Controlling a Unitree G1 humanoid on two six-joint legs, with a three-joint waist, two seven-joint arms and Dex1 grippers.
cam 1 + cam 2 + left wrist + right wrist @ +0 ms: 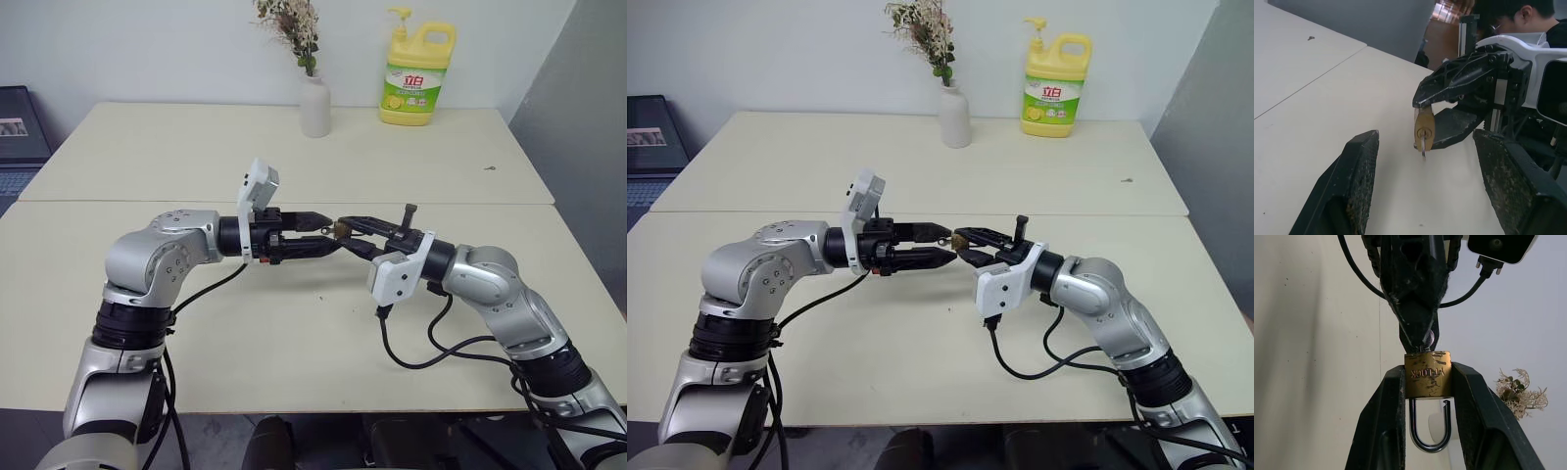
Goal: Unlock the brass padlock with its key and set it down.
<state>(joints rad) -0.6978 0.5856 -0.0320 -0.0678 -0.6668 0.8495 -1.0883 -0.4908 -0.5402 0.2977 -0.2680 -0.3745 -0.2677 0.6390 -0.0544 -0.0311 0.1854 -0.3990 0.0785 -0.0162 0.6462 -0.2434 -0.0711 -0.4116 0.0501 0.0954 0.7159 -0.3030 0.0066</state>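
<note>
Above table (147, 147), arms level, fingertip-to-fingertip.

Scuffed brass padlock (1427, 374), shiny steel shackle (1430, 431)

Key (1423, 145) shank seemingly buried in padlock (1424, 128)

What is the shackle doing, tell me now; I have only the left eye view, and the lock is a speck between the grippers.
Observer: In the right wrist view the shackle of the brass padlock is sprung: one leg ends clear of the body.
Operator: Report the key.
Observer: The key sits in the keyhole, as the left wrist view shows.
Operator: State who holds what.
Observer: The right gripper is shut on the padlock's body; the left gripper is open, its fingers apart on either side of the key, not touching it.
</note>
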